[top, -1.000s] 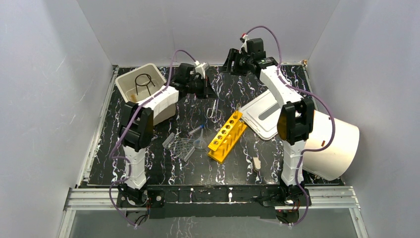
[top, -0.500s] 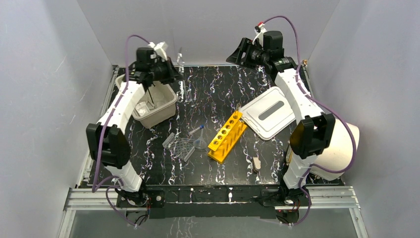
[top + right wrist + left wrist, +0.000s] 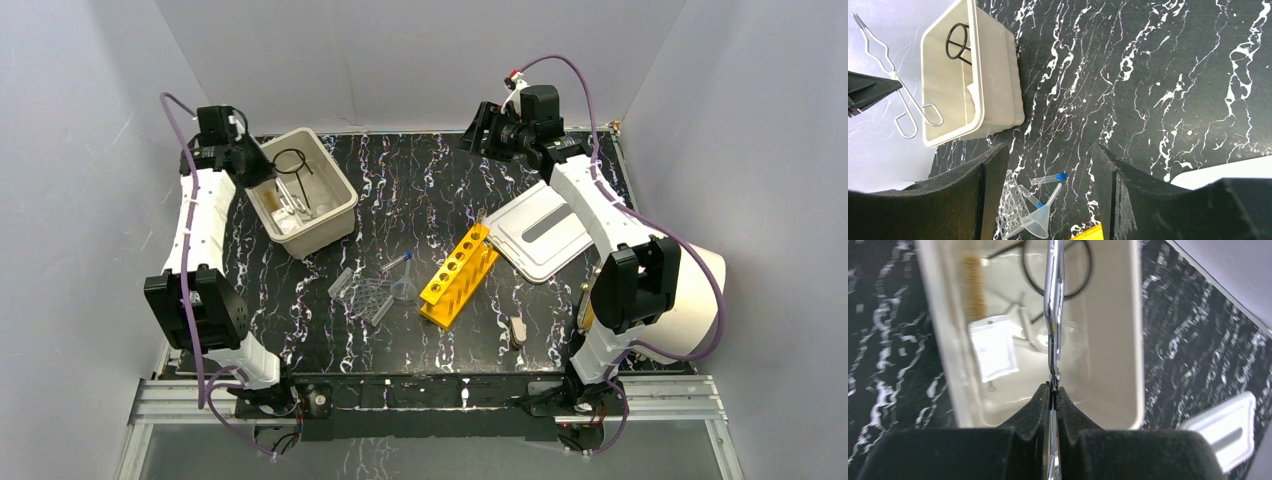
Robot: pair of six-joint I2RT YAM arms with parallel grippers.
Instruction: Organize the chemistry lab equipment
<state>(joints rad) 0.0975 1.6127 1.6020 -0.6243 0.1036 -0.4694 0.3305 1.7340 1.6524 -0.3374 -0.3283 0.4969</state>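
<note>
My left gripper (image 3: 1054,390) is shut on thin metal tongs (image 3: 1054,315), which hang over the open beige bin (image 3: 943,340). A black wire loop (image 3: 947,41) and some small white items lie inside the bin. From above, the left gripper (image 3: 245,160) is at the bin's left rim. My right gripper (image 3: 1048,150) stands open and holds nothing, raised at the back of the table (image 3: 490,125). Mid-table lie a clear funnel (image 3: 403,288), blue-capped tubes (image 3: 397,262), a clear ridged tray (image 3: 362,296) and the yellow tube rack (image 3: 458,275).
The bin's white slotted lid (image 3: 545,228) lies right of the rack, under the right arm. A big white cylinder (image 3: 680,290) lies on its side at the right edge. A small beige piece (image 3: 518,328) sits near the front. Grey walls enclose the table.
My left arm lifted the tongs from mid-table and swung left with them, to above the bin. The right gripper stayed open at the back, shifting only a little.
</note>
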